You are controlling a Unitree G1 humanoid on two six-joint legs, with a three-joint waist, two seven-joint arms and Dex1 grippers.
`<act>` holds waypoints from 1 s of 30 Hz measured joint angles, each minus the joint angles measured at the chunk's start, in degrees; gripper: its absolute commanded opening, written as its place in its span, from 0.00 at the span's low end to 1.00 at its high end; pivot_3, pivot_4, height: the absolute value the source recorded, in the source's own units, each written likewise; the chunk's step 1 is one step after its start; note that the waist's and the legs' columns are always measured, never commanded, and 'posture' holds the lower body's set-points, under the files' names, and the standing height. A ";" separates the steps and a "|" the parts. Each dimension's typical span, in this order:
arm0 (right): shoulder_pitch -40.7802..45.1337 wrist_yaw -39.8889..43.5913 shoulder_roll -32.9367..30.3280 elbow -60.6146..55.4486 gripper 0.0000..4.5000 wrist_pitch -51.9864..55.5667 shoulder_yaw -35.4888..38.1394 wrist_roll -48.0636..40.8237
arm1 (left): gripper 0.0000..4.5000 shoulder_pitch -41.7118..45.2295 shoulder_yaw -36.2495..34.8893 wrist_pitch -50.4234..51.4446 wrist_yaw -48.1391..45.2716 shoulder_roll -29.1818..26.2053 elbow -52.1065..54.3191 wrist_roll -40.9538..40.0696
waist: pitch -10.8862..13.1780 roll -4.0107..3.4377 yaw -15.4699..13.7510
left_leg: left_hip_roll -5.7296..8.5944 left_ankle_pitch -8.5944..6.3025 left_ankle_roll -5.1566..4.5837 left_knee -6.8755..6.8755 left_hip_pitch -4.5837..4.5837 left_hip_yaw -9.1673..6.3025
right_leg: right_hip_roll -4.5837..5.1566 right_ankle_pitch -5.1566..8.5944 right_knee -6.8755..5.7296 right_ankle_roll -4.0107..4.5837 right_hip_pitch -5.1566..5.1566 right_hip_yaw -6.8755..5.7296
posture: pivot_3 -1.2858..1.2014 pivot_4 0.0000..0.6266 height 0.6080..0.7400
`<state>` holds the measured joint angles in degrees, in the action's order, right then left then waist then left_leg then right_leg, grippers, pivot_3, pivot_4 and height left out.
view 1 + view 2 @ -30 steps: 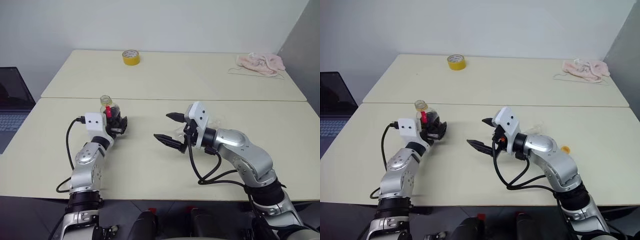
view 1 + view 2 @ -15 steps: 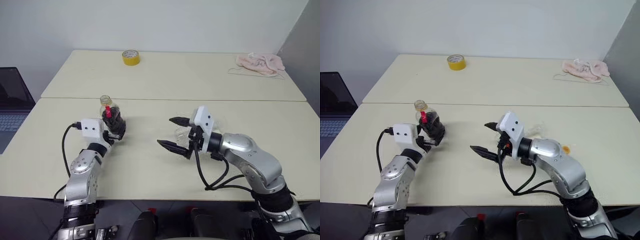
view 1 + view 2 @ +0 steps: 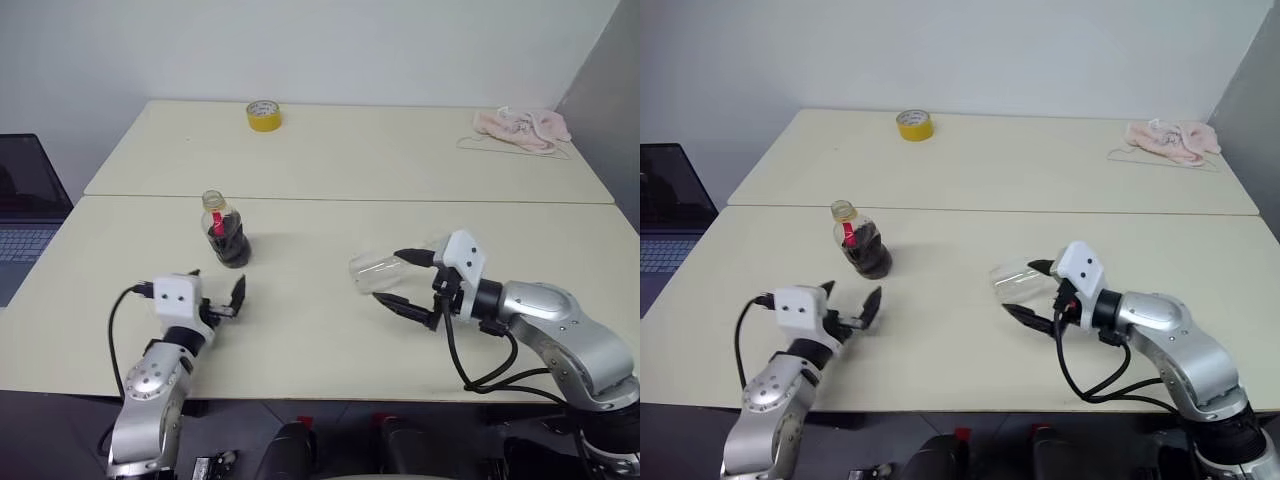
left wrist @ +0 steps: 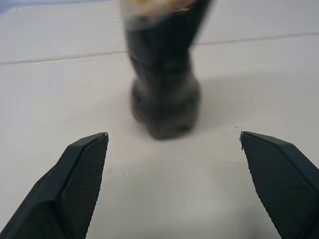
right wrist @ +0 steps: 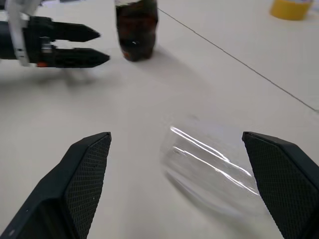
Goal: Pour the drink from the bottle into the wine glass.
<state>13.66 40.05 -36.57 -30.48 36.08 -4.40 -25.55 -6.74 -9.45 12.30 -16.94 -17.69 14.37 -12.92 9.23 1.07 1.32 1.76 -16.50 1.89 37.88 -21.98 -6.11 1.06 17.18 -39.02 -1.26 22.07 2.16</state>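
Just ahead of the left gripper [image 4: 172, 144], a little apart from its wide-open fingers, the bottle [image 3: 226, 231] stands upright with the dark drink [image 4: 164, 97] inside. Below and ahead of the spread fingers of the right gripper [image 5: 177, 144] the wine glass [image 5: 212, 164] lies on its side on the table [image 3: 300, 330], not gripped.

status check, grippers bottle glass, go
Left gripper open, short of bottle. Right gripper open beside glass. Bottle upright, drink inside; glass on its side. Nothing between them.
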 measured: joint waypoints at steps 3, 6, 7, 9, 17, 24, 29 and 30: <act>-0.17 -0.42 -0.16 0.24 1.00 -1.64 -0.01 2.18 | 0.99 0.81 1.93 -0.13 -1.60 -0.24 0.97 0.11 | 0.00 0.00 0.02 | 0.00 0.00 0.00 -0.01 0.01 0.03 | -0.01 0.00 0.01 0.00 -0.02 0.02 | 0.52 0.24 1.00; -0.12 -2.40 -1.25 2.12 1.00 -5.03 -0.54 7.99 | 0.99 2.31 4.22 -0.01 -3.78 -1.51 1.76 0.39 | 0.00 0.00 0.01 | 0.01 0.00 0.01 0.00 0.01 0.06 | 0.00 0.00 0.02 0.00 -0.02 0.04 | 0.52 0.24 1.00; -0.09 -2.90 -2.21 3.18 1.00 -6.42 -1.16 10.45 | 0.99 2.80 5.04 0.12 -4.36 -2.11 2.37 0.54 | 0.00 0.00 0.01 | 0.01 0.01 0.02 0.00 0.01 0.05 | 0.00 0.00 0.02 0.00 -0.02 0.03 | 0.52 0.24 1.00; -0.09 -3.06 -4.25 5.24 1.00 -9.44 -2.30 15.23 | 0.99 3.77 6.52 0.88 -5.63 -3.49 3.98 0.82 | 0.00 0.00 0.01 | 0.01 0.01 0.02 -0.01 0.01 0.05 | 0.00 0.00 0.02 0.00 -0.02 0.03 | 0.52 0.24 1.00; 1.82 -6.33 -8.38 13.13 1.00 -22.13 -8.30 33.74 | 0.99 8.71 12.82 5.85 -9.97 -5.38 9.94 0.63 | 0.00 -0.01 0.05 | 0.00 0.05 0.09 -0.01 0.04 0.08 | -0.01 0.00 0.00 0.00 -0.02 0.06 | 0.52 0.24 1.00; 5.02 -14.30 -4.76 19.71 1.00 -28.09 -12.74 49.45 | 0.99 12.86 13.30 7.68 -10.05 -4.64 9.45 0.37 | 0.00 0.00 0.16 | 0.00 0.14 0.25 -0.01 0.03 0.13 | -0.01 0.00 0.00 0.00 -0.01 0.11 | 0.52 0.24 1.00; 5.11 -18.14 -1.56 22.16 1.00 -29.83 -14.73 56.26 | 0.99 14.27 13.56 7.73 -10.23 -4.54 8.99 0.28 | 0.00 0.00 0.14 | 0.01 0.14 0.26 0.01 0.04 0.14 | -0.01 0.00 0.00 0.00 -0.01 0.12 | 0.52 0.24 1.00; 5.09 -18.72 -1.10 22.50 1.00 -30.12 -14.92 57.01 | 0.99 14.41 13.57 7.73 -10.27 -4.51 8.68 0.25 | 0.00 0.00 0.13 | 0.01 0.14 0.26 0.00 0.04 0.15 | -0.01 0.00 0.00 0.00 -0.01 0.12 | 0.52 0.24 1.00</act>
<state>18.75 21.33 -37.67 -7.99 5.96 -19.32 31.45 7.68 4.13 20.03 -27.21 -22.21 23.05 -12.67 9.24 1.06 1.45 1.77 -16.36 2.15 37.88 -21.94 -5.96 1.05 17.18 -39.02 -1.26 22.06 2.28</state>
